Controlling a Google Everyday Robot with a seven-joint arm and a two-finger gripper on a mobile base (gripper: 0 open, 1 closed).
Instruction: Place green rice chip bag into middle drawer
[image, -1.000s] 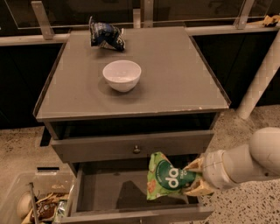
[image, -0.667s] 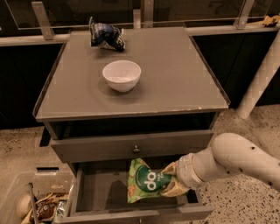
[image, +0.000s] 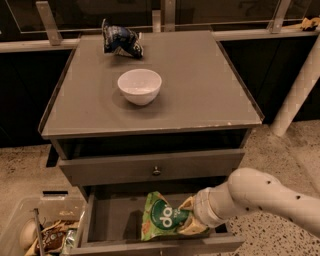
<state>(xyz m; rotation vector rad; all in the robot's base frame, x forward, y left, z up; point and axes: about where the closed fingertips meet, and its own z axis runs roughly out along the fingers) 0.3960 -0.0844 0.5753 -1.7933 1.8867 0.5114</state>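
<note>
Green and glossy, the green rice chip bag (image: 161, 217) stands almost upright inside the open middle drawer (image: 112, 221), its dark round logo with white letters facing the camera and its lower edge down near the drawer's flat bottom. The gripper (image: 186, 217) sits just at the bag's right edge, inside the drawer's right half, and its tan fingers (image: 188, 203) are clamped on that edge, one above and one below. Behind the gripper the pale arm (image: 260, 197) runs off to the right and out of the picture over the speckled floor (image: 280, 145). Left of the gripper, past the bag, the drawer's bare grey bottom shows up to its low left wall. Straight above the gripper is a closed grey drawer front (image: 125, 170) with a small round knob (image: 156, 170). Higher and farther from the gripper lies the grey cabinet top (image: 210, 85); on it a white bowl (image: 139, 86) stands up and to the left of the gripper, and a dark blue snack bag (image: 121, 41) lies beyond the bowl near the back edge. Far to the gripper's left, on the floor beside the drawer, a clear bin (image: 35, 232) holds mixed items.
</note>
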